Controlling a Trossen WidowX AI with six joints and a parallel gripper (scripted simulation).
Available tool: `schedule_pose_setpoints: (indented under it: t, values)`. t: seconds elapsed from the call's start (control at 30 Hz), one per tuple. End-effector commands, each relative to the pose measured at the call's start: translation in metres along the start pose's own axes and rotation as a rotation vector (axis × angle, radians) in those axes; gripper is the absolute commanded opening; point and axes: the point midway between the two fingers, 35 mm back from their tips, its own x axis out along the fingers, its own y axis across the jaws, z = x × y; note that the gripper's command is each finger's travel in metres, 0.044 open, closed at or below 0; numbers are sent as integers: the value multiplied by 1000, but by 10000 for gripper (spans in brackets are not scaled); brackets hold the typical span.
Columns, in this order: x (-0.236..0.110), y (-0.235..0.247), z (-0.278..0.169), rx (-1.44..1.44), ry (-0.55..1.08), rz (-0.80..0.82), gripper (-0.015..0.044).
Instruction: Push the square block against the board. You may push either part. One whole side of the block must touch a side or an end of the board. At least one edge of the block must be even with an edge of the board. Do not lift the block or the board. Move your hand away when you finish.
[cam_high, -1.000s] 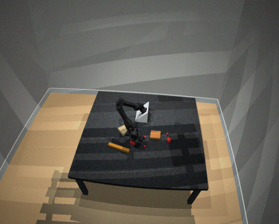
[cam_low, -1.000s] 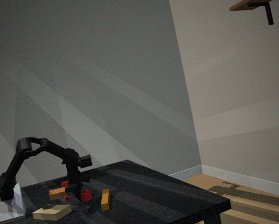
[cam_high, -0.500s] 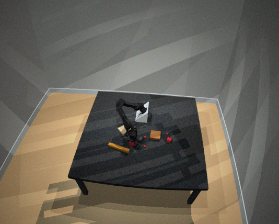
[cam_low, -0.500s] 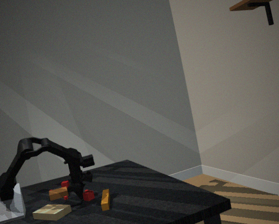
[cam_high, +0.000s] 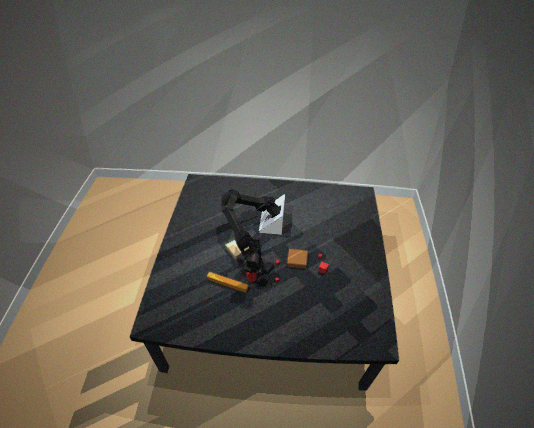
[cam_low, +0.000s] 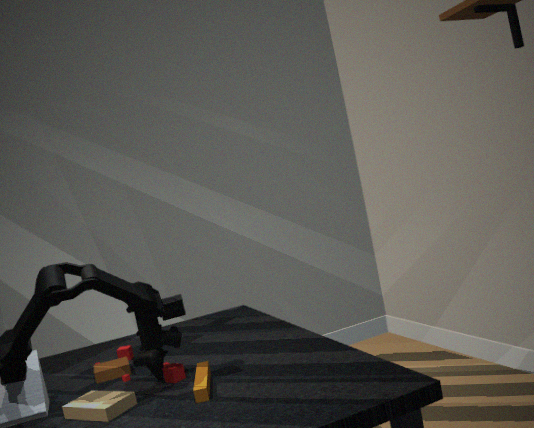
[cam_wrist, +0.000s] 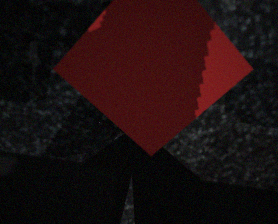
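The red square block (cam_high: 251, 275) (cam_low: 174, 373) (cam_wrist: 150, 75) lies flat on the dark table (cam_high: 280, 320), turned corner-on in the wrist view. The yellow-orange board (cam_high: 227, 281) (cam_low: 201, 381) lies a short way to its left in the top view, with a gap between the two. My gripper (cam_high: 259, 278) (cam_low: 157, 371) (cam_wrist: 134, 152) is shut and empty. It is low at the table, with its fingertips at the block's near corner, on the side away from the board.
An orange-brown flat block (cam_high: 297, 258) (cam_low: 111, 369), a tan block (cam_high: 231, 248) (cam_low: 100, 404), a small red cube (cam_high: 323, 267) (cam_low: 125, 351) and tiny red bits (cam_high: 277, 261) lie around. The arm's white base (cam_high: 272, 222) stands behind.
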Motion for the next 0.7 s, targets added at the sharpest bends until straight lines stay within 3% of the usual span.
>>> schedule_pose_setpoints:
  t: [0.0, 0.67]
  values:
    - [0, 0, 4, -3, -1, -3, 0]
    - [1, -1, 15, -3, -1, -3, 0]
